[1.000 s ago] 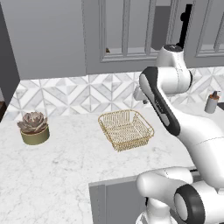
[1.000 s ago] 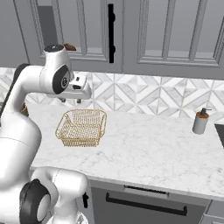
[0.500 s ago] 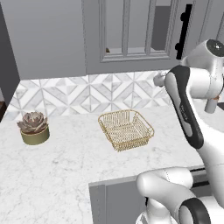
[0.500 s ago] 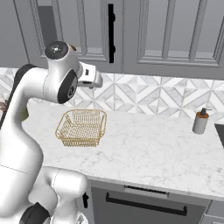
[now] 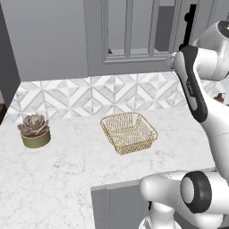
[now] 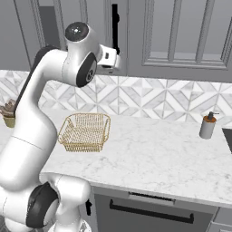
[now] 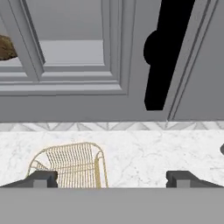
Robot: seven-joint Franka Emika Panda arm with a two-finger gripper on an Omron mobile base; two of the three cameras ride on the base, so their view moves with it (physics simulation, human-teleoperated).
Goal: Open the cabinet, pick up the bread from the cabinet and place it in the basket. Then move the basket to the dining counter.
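The grey cabinet (image 5: 129, 36) has a glass-paned door that looks shut, with a long black bar handle (image 7: 164, 57) on it. Behind the glass, a dark brown bread (image 7: 5, 47) sits on the shelf at the left edge of the hand view. The gold wire basket (image 5: 129, 132) stands on the marble worktop below and holds nothing. My gripper (image 7: 111, 179) is raised in front of the door's lower edge, just left of the handle (image 6: 114, 27), open with nothing between its fingertips (image 7: 41, 179). The dining counter is out of view.
A potted succulent (image 5: 35, 129) stands on the worktop left of the basket (image 6: 86, 131). A soap dispenser (image 6: 207, 126) stands far to the right. Patterned tiles (image 6: 154, 97) back the worktop, whose front edge runs below the basket.
The arm has lifted from just above the basket up and to the right, to the cabinet door by the handle. The jaws have stayed open.
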